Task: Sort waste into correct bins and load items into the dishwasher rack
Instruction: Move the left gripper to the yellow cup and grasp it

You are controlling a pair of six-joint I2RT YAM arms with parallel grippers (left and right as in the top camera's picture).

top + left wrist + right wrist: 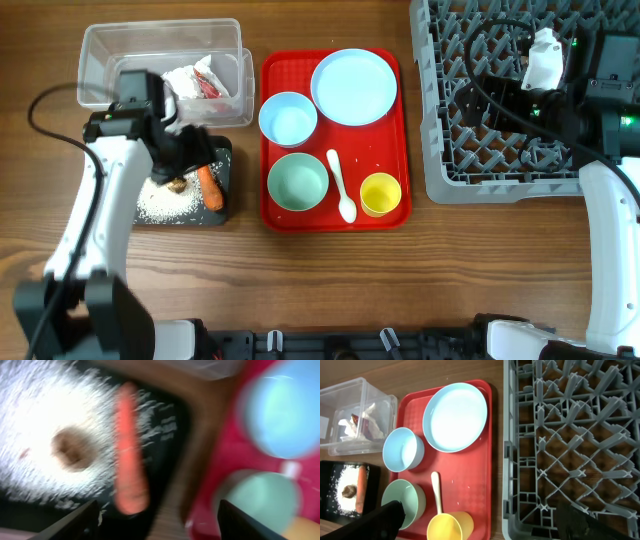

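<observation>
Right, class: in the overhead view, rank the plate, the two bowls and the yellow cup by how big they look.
1. the pale-blue plate, clearly largest.
2. the pale-blue bowl and the mint-green bowl: too alike to rank.
3. the yellow cup, smallest.

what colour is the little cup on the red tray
Yellow cup, clearest in the overhead view.
</observation>
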